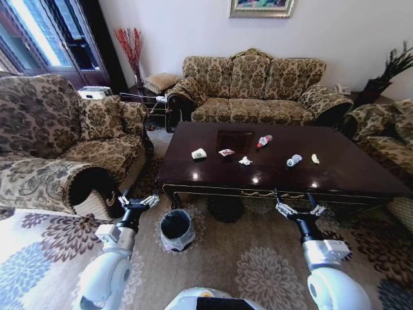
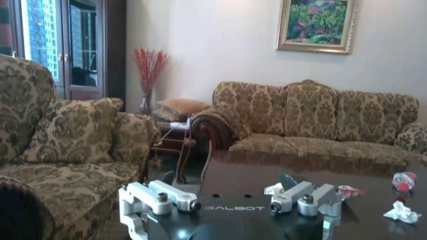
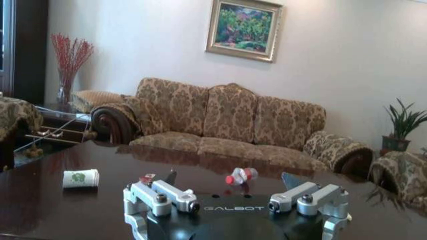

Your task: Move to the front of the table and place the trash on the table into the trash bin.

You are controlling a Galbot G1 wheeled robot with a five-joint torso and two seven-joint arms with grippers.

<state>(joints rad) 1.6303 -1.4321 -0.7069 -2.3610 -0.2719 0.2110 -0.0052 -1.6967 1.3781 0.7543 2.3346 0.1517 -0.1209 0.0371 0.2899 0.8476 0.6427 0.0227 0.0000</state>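
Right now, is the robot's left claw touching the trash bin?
Apart. The head view shows carpet between the left gripper and the trash bin, nearer the table.

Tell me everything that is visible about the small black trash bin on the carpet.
The small round black trash bin stands upright on the patterned floral carpet, just before the front edge of the dark glossy wooden table, near its left corner. A whitish translucent plastic bag lines it and ruffles over the rim and down the outside. Its mouth is open and the inside looks dark, so what it holds cannot be told. The left gripper hovers close beside it, open, without touching. Only the carpet touches it.
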